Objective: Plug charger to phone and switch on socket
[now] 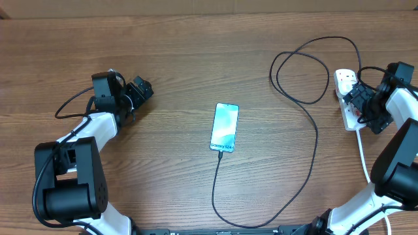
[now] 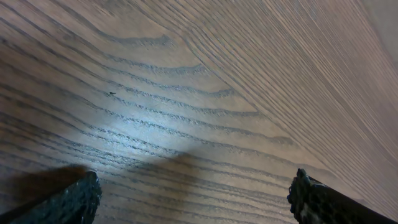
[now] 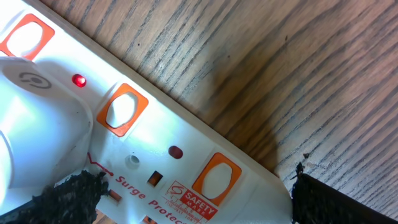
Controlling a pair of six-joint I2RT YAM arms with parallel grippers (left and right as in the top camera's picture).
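Note:
The phone (image 1: 224, 126) lies flat mid-table with its pale blue screen lit. The thin black charger cable (image 1: 307, 170) runs from the phone's lower edge, where its tip touches, down and round to the right, then loops up to the socket (image 1: 347, 99). My right gripper (image 1: 357, 104) hovers open just over the socket (image 3: 186, 155). In the right wrist view its fingers (image 3: 78, 196) straddle the white strip's end, with an orange-framed switch (image 3: 214, 180) between them. One small red lamp (image 3: 79, 80) glows. My left gripper (image 1: 140, 89) rests open far left, over bare wood (image 2: 196, 124).
A white adapter block (image 3: 37, 124) sits plugged into the socket next to the lit lamp. The socket's thick white cord (image 1: 363, 156) trails toward the table's front edge beside the right arm. The table is brown wood.

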